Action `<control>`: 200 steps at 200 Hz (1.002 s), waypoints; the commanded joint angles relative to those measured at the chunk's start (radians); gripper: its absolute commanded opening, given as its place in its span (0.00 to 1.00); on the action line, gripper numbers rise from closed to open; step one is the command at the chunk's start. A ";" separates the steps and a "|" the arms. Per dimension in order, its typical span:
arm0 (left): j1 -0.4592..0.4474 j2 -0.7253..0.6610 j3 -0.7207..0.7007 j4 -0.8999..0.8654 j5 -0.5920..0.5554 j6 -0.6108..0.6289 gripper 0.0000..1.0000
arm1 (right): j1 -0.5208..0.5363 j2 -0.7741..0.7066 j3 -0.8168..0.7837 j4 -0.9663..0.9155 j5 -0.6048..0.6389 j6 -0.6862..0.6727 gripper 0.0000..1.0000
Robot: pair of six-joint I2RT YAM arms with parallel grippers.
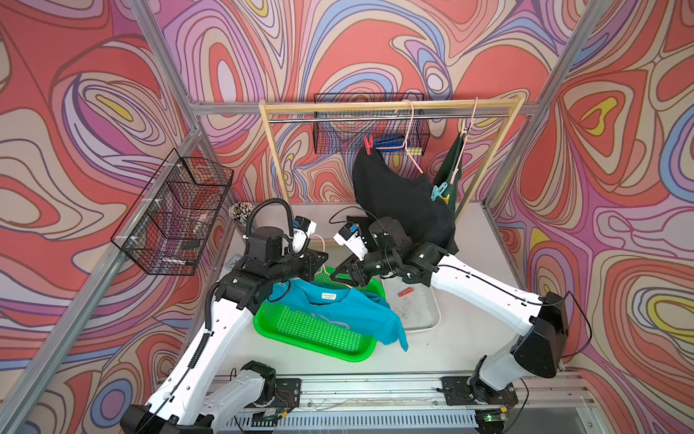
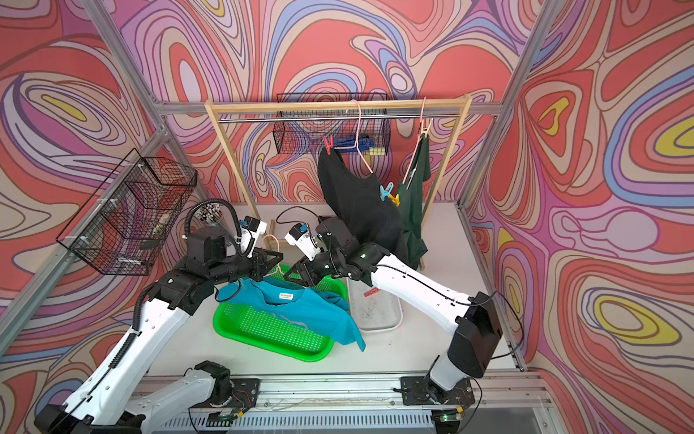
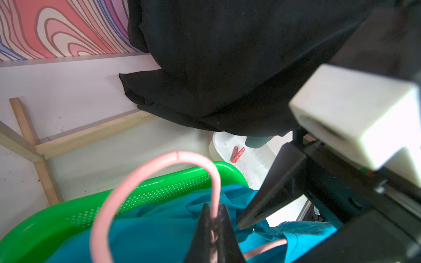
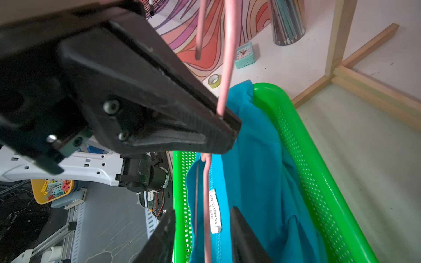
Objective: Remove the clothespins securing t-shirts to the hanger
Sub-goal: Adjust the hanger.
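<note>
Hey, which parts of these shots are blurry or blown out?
Left wrist view: the white camera housing is soft and overexposed, the black t-shirt nearly featureless. Right wrist view: the left gripper looms blurred, yet the label on the turquoise t-shirt is sharp. Both top views: evenly lit, slightly soft.

Beside the bright green perforated plastic tray (image 1: 308, 330) sits a shallow white plastic tray (image 1: 420, 315) — behind it a pale wooden clothes rack (image 1: 390, 106), near it a small mint-green clock (image 4: 245, 55) and a yellowish tape roll (image 4: 214, 80).
</note>
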State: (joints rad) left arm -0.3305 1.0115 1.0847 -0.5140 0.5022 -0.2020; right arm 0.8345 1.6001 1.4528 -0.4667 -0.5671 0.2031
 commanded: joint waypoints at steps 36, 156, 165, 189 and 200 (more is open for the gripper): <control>-0.023 -0.041 -0.010 0.061 -0.002 -0.063 0.00 | 0.024 0.088 0.053 -0.006 -0.039 -0.041 0.30; -0.025 -0.108 -0.026 -0.037 -0.126 -0.140 0.77 | 0.026 0.045 -0.042 0.100 -0.013 -0.059 0.00; -0.025 -0.120 -0.028 -0.057 -0.149 -0.158 0.89 | 0.025 0.042 -0.053 0.110 -0.010 -0.059 0.00; -0.024 -0.150 -0.024 -0.136 -0.236 -0.222 1.00 | 0.026 0.029 -0.072 0.122 -0.008 -0.077 0.00; -0.025 -0.165 -0.016 -0.189 -0.302 -0.273 1.00 | 0.026 0.020 -0.081 0.125 0.003 -0.088 0.00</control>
State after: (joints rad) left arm -0.3592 0.8780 1.0603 -0.5720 0.3485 -0.3679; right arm 0.8581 1.6760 1.3895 -0.3836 -0.5743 0.1497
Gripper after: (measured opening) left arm 0.986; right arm 0.058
